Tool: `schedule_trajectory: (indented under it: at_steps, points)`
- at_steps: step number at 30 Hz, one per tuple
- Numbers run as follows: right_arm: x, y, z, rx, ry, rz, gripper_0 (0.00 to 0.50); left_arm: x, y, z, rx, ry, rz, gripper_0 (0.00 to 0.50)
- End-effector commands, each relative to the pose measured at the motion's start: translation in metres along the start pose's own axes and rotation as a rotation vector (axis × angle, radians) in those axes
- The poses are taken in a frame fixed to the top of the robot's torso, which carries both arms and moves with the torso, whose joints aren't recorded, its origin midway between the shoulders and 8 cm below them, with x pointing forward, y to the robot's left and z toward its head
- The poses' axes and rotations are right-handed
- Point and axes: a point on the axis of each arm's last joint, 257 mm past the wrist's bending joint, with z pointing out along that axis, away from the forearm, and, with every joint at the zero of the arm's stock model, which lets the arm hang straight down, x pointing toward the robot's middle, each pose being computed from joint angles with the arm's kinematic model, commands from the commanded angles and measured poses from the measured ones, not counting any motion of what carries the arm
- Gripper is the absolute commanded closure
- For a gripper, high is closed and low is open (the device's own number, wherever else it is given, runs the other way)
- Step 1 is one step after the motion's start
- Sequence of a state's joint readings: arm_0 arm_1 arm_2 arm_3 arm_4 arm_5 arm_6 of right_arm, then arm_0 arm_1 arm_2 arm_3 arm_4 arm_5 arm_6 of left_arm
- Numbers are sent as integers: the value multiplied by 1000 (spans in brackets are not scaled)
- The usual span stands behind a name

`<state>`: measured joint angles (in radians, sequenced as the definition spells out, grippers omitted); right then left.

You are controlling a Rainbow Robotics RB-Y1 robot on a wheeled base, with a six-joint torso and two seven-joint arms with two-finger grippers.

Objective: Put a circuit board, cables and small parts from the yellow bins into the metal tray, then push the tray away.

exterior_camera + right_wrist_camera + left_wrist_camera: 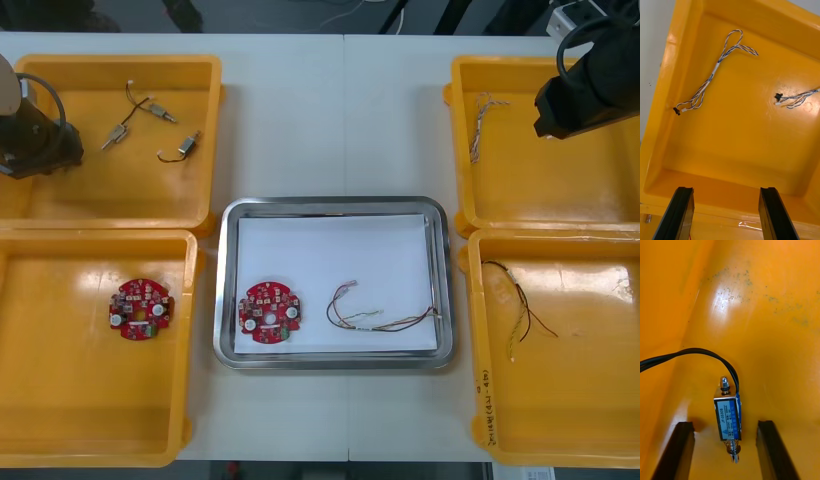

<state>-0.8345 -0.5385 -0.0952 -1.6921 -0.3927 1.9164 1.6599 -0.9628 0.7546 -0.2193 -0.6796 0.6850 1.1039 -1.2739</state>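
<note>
Left wrist view: the left gripper sits low inside the far left yellow bin. Its black fingers are spread wide and grip nothing.
Small metal part: the labelled small metal part, trailing a black cable, lies on the bin floor in the gap between the fingertips. Bare floor shows on both sides of it, and it touches neither finger.
Right wrist view: the right gripper hangs over the inside of the far right yellow bin, fingers wide apart and empty.
Twisted cables: one twisted blue and white cable lies well ahead of the fingers near a side wall. A second twisted cable lies apart from it.
Front view: other small metal parts lie mid-bin, away from the left gripper.
Metal tray: the metal tray, white inside, sits between the bins. It holds a round red circuit board and, apart from it, a red and yellow cable.
Near left yellow bin: a second circuit board.
Near right yellow bin: a bundle of thin cables.
</note>
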Motion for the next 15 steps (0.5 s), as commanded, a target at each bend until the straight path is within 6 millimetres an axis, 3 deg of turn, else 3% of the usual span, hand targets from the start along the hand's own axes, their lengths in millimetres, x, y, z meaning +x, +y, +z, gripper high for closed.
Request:
schedule_trajectory:
  at_steps: [1, 15]
  points:
    - [-20, -39, -26, 27, -52, 48, 0, -22, -29, -14, 32, -47, 114, 500]
    - [-16, -66, -18, 26, 11, 166, 0, -18, -19, -14, 14, -28, 118, 500]
